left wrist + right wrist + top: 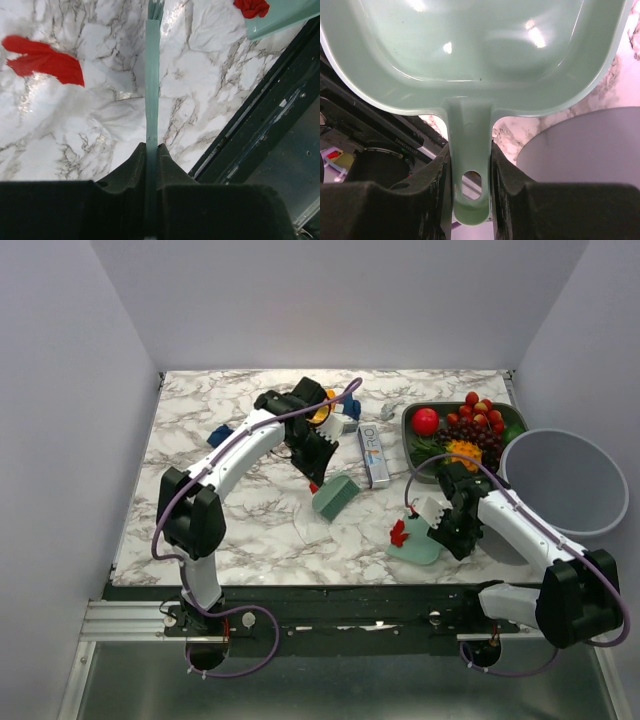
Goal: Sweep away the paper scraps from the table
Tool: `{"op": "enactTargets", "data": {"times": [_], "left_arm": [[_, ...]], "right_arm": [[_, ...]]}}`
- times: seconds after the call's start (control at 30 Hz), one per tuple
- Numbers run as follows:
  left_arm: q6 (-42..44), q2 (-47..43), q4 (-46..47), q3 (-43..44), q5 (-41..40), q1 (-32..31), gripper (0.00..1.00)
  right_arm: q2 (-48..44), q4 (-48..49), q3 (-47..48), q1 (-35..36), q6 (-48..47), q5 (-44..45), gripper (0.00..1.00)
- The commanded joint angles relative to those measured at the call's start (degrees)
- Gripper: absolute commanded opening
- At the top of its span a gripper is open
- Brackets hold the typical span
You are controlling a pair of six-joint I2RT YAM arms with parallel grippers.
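Observation:
My left gripper (318, 462) is shut on the thin handle of a pale green brush (335, 498), whose head is held above the marble table (250, 525). In the left wrist view the handle (152, 75) runs up from the gripper (152, 148), and a red paper scrap (45, 60) lies to its left. That scrap shows beside the brush (313, 487). My right gripper (441, 523) is shut on the handle (468, 165) of the pale green dustpan (415, 542), which lies near the front edge. A red scrap (398, 533) sits at its lip (251, 7). Dark blue scraps lie at the far left (218, 435) and far middle (350, 408).
A grey bin (563, 480) stands at the right, also in the right wrist view (590, 145). A dark green tray (512, 420) with a red fruit (425, 420) and grapes sits at the back right. A narrow box (372, 455) lies mid-table. An orange item (322, 406) sits behind the left arm.

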Motion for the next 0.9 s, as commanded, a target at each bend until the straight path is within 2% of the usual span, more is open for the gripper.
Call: {"op": "enactTargets", "data": {"times": [0.0, 0.1, 0.23, 0.5, 0.57, 0.63, 0.73, 0.87], "left_arm": [[-3.0, 2.3, -0.1, -1.7, 1.6, -0.5, 0.0], [-3.7, 6.0, -0.1, -0.3, 3.5, -0.5, 0.0], [-4.3, 11.0, -0.1, 5.9, 8.6, -1.5, 0.0], [-4.0, 17.4, -0.9, 17.1, 13.7, -8.5, 0.0], [-3.9, 16.7, -0.7, 17.7, 12.6, -8.8, 0.0], [-3.4, 15.9, -0.9, 17.5, 8.0, -8.8, 0.0], [-1.1, 12.8, -1.5, 16.3, -2.7, -8.2, 0.0], [0.4, 5.9, -1.4, 15.1, -9.2, -5.1, 0.0]], "right_arm": [[2.5, 2.1, 1.5, 0.0, -2.5, 1.1, 0.01], [4.1, 2.4, 2.8, 0.7, -3.3, -0.8, 0.01], [6.1, 2.8, 3.3, 2.4, -3.7, -1.2, 0.01], [9.1, 3.6, 7.1, 5.7, -0.3, -4.9, 0.01], [10.3, 3.1, 8.3, 5.7, 0.2, -5.4, 0.01], [10.6, 2.9, 9.6, 5.7, 0.4, -5.8, 0.01], [9.3, 3.1, 10.3, 5.7, 0.8, -7.0, 0.01], [5.0, 5.5, 8.7, 5.8, 0.2, -13.9, 0.01]]}}
